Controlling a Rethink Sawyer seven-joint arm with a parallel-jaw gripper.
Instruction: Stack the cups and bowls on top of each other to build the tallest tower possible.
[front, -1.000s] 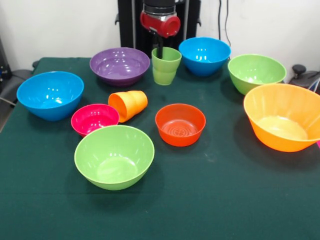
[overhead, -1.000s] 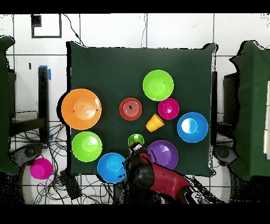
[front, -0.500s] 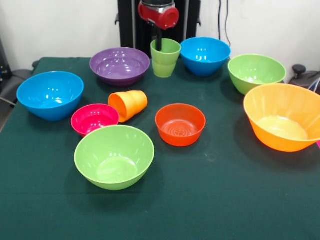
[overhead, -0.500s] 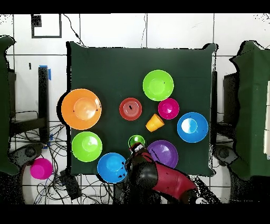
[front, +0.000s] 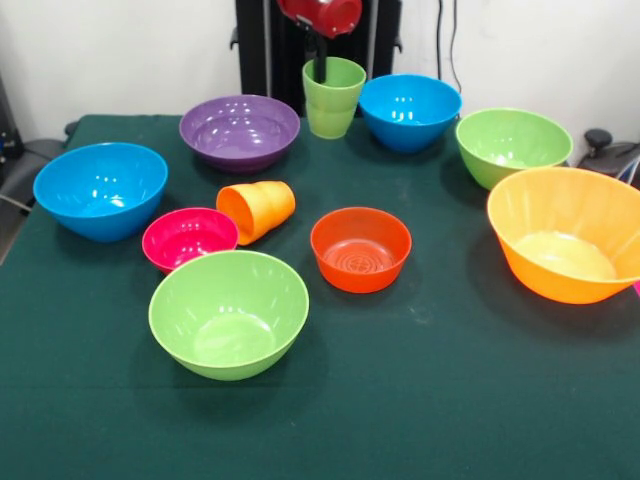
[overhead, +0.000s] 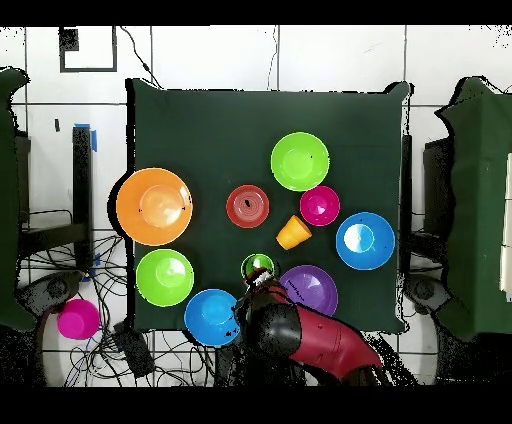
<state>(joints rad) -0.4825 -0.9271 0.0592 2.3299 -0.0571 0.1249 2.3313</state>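
Green cup (front: 333, 96) pinched at rim — clear of surface (front: 440, 400).
Hand (front: 318, 70) grips one wall; light, stiff, glossy plastic — likely slippery.

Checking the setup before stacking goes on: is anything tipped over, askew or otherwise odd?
The orange cup lies on its side between the magenta bowl and the orange-red bowl. The green cup hangs lifted off the table on the gripper. All bowls sit upright.
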